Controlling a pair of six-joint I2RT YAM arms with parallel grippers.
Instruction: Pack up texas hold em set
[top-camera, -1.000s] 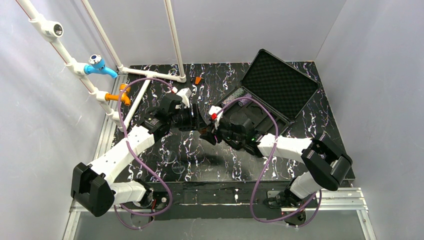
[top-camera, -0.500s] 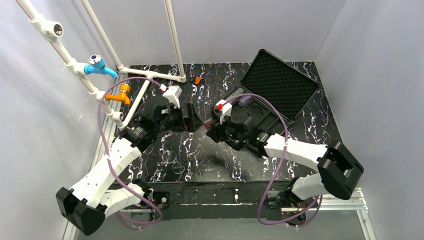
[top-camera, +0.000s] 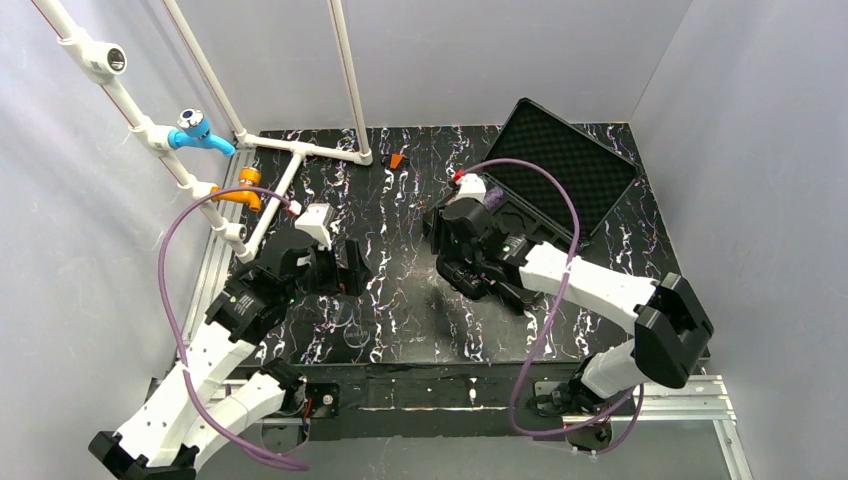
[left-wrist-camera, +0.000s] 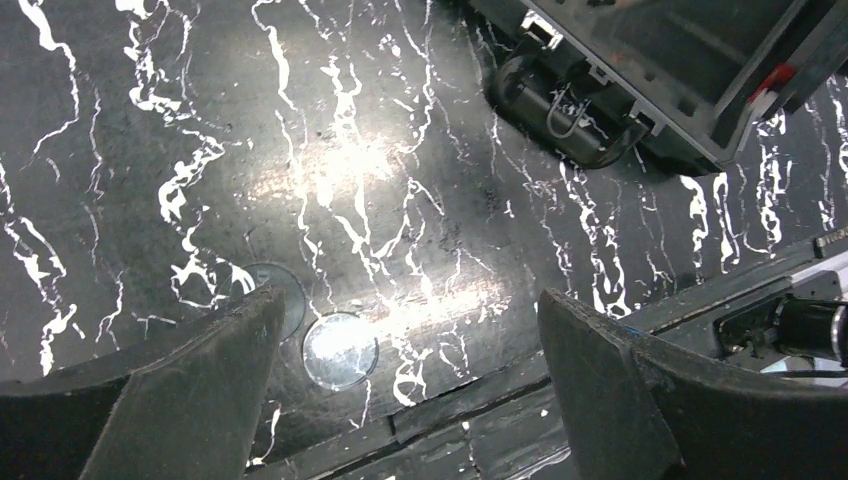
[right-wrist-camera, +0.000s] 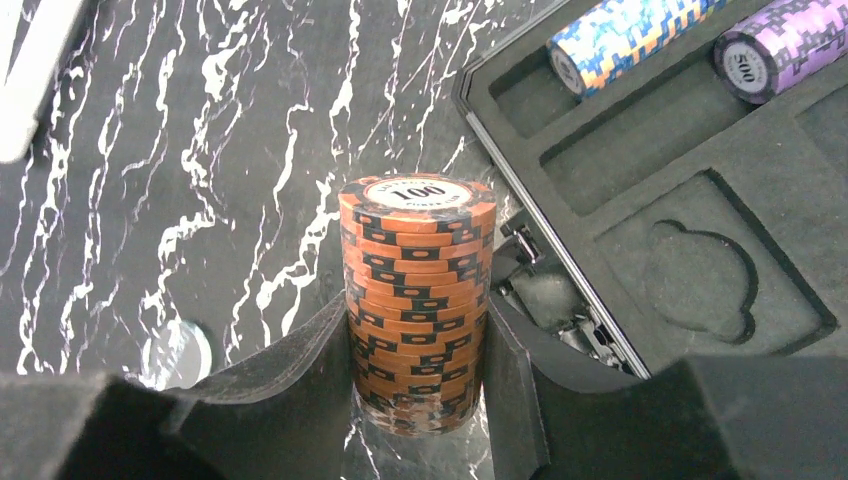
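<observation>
Grey walls (top-camera: 450, 60) stand around a black table (top-camera: 400, 300) with white squiggles. White pipes (top-camera: 300, 148), a blue tap (top-camera: 195, 130) and an orange tap (top-camera: 243, 188) stand along its left edge.

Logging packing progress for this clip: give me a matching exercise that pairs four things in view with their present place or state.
Things:
1. orange chip stack
2. purple chip stack
3. left gripper
4. case lid

Places or states:
A. lying on its side in a tray slot
B. open, holding nothing, over the bare table
C. clamped in the right gripper, outside the case
D. raised, egg-crate foam showing

Pairs: 1-C, 2-A, 3-B, 4-D
</observation>
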